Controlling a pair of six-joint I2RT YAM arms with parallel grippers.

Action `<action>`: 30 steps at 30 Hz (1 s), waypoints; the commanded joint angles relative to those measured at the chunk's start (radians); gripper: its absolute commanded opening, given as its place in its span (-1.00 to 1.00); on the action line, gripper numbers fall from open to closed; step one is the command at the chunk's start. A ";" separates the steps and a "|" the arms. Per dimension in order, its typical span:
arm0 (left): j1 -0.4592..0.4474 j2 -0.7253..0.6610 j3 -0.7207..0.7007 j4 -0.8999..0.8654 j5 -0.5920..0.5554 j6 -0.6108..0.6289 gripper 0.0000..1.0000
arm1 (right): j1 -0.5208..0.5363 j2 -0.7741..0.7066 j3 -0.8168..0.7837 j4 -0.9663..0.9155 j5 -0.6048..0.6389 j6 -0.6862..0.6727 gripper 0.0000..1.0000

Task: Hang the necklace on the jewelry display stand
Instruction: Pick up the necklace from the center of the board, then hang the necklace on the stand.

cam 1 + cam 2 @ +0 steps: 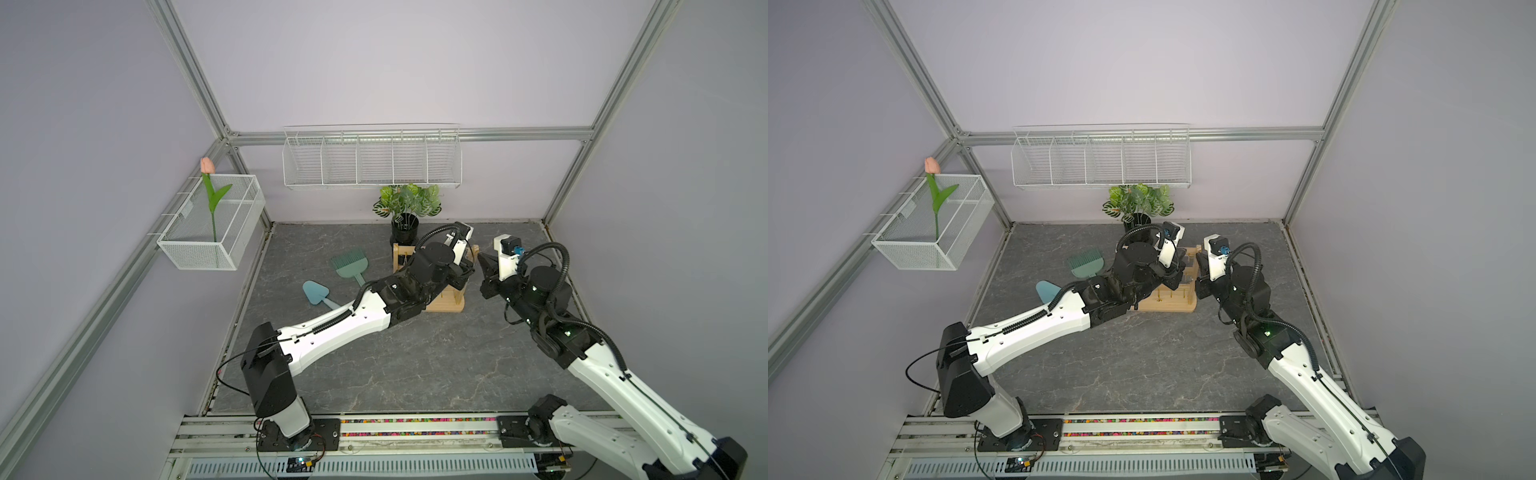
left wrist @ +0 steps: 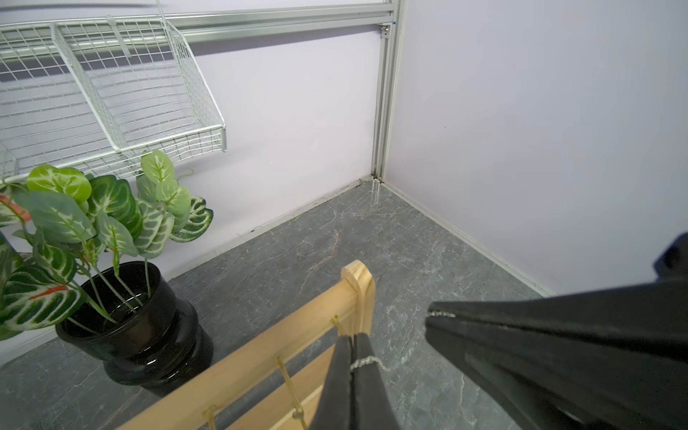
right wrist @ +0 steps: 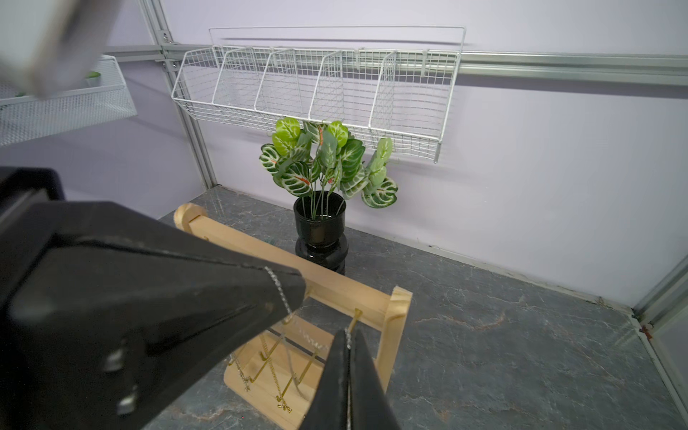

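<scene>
**Both grippers pinch a silver necklace at the stand's top bar**

At the bottom centre of the right wrist view, the right gripper (image 3: pixel 349 334) has its jaws pressed together on the necklace (image 3: pixel 278 288), a thin silver chain. The left gripper (image 2: pixel 352 337), at the bottom centre of the left wrist view, is clamped on the same chain, which shows there as a short bright curl just right of its fingers. In the right wrist view the chain drops from the left gripper's tip, down and to the right, toward the gold hooks (image 3: pixel 356 315) of the top crossbar. Whether it touches a hook cannot be told. A faint stretch then runs on to the right gripper, so the chain lies roughly along the crossbar.

The jewelry display stand (image 3: pixel 395 320) is light natural wood and stands upright. Its crossbars run from upper left to lower right in the right wrist view. In both top views it sits at frame centre, with its oblong base (image 1: pixel 451 306) (image 1: pixel 1173 306) lying left to right. Gold chains (image 3: pixel 273 372) hang from its lower hooks.

Left of the stand, a teal rake (image 1: pixel 349 266) and a teal trowel (image 1: pixel 316 293) lie on the grey marbled tabletop (image 1: pixel 415 365). Behind the stand is a black pot (image 3: pixel 320 227) holding a variegated plant, and beyond that a white wire basket (image 3: pixel 316 93) on the back wall
</scene>
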 commanded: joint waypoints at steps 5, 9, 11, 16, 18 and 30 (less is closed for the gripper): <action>0.042 0.072 0.075 -0.036 0.028 0.010 -1.00 | -0.072 0.059 0.028 0.073 -0.107 0.023 -0.87; 0.051 0.092 0.091 -0.041 0.035 0.012 -1.00 | -0.084 0.076 0.028 0.070 -0.124 0.029 -0.87; 0.057 0.102 0.096 -0.043 0.038 0.011 -1.00 | -0.089 0.088 0.028 0.073 -0.130 0.033 -0.87; 0.064 0.095 0.089 -0.040 0.036 0.012 -1.00 | -0.096 0.101 0.028 0.080 -0.141 0.044 -0.87; 0.064 0.090 0.093 -0.043 0.044 0.014 -1.00 | -0.097 0.097 0.028 0.080 -0.138 0.044 -0.87; 0.051 0.066 0.123 -0.076 0.154 0.000 -1.00 | -0.100 0.046 0.027 0.058 -0.127 0.038 -0.87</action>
